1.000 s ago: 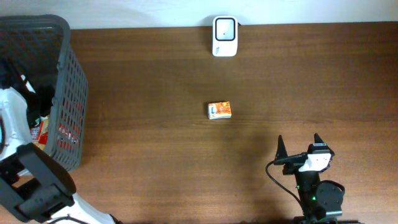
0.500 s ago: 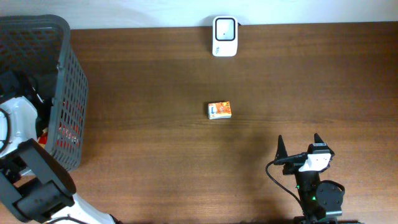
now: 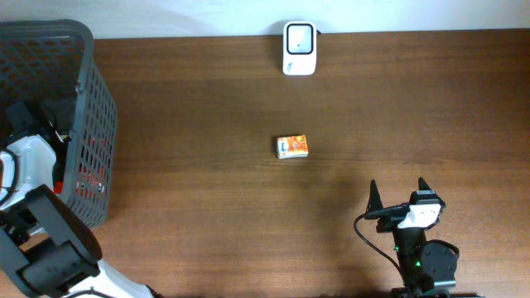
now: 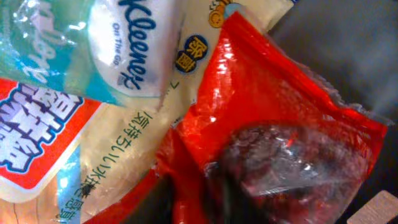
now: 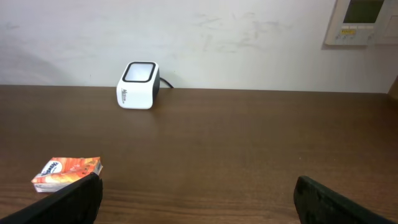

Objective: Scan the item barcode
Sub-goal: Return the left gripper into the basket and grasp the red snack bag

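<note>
Table: dark brown wood (image 3: pixel 207 215) with a fine grain, smooth and matt. It runs back to a plain white wall (image 5: pixel 249 37).
Wall: a pale control panel (image 5: pixel 364 22) hangs at the upper right, and only the right wrist view shows it.
Scanner: a white block with rounded corners (image 3: pixel 299 48) and a dark window, standing at the far edge by the wall.
Small box: an orange and white carton (image 3: pixel 291 146), lying flat near the table's middle, well apart from the scanner.
Basket: grey plastic lattice (image 3: pixel 95 99) at the table's left end.
Left wrist view only: a glossy, crinkled red packet (image 4: pixel 280 143) with dark contents, beside a soft tissue pack (image 4: pixel 124 43) and a cream bag (image 4: pixel 134 149).
Left gripper (image 3: pixel 40 122): reaches down into the basket, close over the red packet. It is closing; whether it grips anything cannot be told.
Right gripper (image 5: pixel 199 190): fingers spread wide, holding nothing, low over the table's near right part.
</note>
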Robot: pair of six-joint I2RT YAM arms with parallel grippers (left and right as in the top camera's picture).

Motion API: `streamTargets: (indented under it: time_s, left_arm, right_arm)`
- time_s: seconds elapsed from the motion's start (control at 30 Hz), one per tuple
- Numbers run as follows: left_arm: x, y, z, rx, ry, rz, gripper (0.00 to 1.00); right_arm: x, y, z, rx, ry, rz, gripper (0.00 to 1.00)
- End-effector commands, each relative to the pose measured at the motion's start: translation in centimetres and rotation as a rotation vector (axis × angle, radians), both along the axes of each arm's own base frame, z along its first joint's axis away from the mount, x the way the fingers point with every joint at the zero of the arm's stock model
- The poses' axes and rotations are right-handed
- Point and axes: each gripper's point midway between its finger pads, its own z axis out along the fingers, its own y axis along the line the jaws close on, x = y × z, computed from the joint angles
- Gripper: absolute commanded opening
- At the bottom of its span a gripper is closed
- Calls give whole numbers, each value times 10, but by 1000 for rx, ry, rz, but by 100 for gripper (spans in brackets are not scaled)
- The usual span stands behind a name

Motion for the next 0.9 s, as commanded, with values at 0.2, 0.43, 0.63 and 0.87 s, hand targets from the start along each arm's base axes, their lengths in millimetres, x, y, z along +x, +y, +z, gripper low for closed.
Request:
streamTargets:
  time_s: [0.2,0.43,0.63,0.87]
  left_arm:
    - [13,-2,35,-31,-51,-24,0]
    - [13,5,94,47,-114,-14,25]
    - [-6,0,46,12,4,1,40]
    - [-22,12,2,44,158,25,99]
  right_arm:
    - [0,-4,-2,-2,5,-23,98]
    - [0,-4,-2,-2,5,-23,98]
    - [0,-4,-2,-2,5,-23,98]
    - [0,-4,-2,-2,5,-23,98]
